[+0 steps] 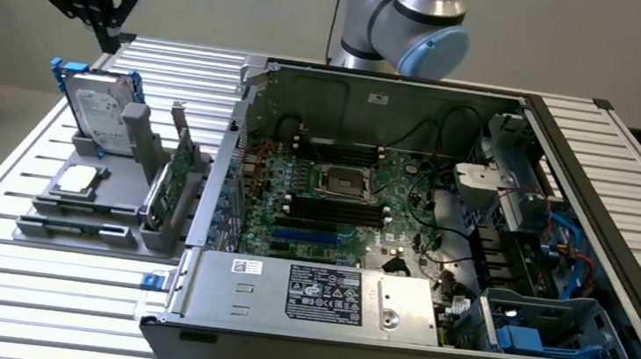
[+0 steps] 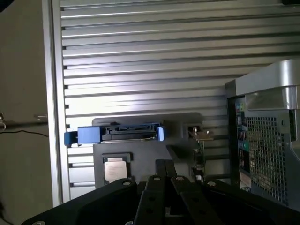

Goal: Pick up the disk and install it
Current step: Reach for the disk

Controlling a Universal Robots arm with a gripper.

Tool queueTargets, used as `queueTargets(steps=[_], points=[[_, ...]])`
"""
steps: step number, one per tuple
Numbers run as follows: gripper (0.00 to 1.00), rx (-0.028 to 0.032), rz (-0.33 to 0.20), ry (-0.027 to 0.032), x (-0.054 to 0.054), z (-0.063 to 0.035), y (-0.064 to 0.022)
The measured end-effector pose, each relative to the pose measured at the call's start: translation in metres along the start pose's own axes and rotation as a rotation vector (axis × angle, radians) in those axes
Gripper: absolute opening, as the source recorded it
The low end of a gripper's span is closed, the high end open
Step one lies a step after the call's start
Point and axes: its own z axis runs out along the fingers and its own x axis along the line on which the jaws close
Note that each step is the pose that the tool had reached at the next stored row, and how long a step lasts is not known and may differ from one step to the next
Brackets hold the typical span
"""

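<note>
Slotted aluminium surface (image 1: 4,290), plain grey wall behind. An open computer case (image 1: 376,92) sits on it. A grey parts holder (image 1: 80,231) is just beside the case, on the exterior view's left.

Jaws: together, nothing in them. They hang high above the holder, clear of everything. The wrist view looks down past the two black fingers (image 2: 161,169), pressed tip to tip.

The disk (image 1: 104,110) is below the jaws, standing on edge in the holder's end slot. Blue carrier round it, white label showing in the exterior view. Untouched.

Also below the jaws, in the same holder:
- small square chip (image 1: 80,178), lying flat just beside the disk
- green card (image 1: 180,175), on edge in the slot nearest the case

Step, my read: approach for the pick. No contact, and no part of the install is done. The blue drive cage (image 1: 553,330) sits in the case corner, well away from the jaws. It looks like the likely destination, but I can't tell if a bay is free.

What the grasp calls for:
- jaws have to part first, wide enough for the disk's thickness plus carrier
- line up over the top edge, square to the slot
- straight vertical travel, since the disk sits in a slot and a skewed pull would likely bind
- keep off the chip and the card, which both sit close
</note>
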Motion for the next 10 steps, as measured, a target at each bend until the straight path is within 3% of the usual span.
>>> queueTargets(steps=[6, 10], points=[[0.11, -0.0035, 0.0, 0.0007, 0.024, 0.0017, 0.0053], [0.11, -0.0041, 0.0, 0.0007, 0.033, 0.003, 0.012]])
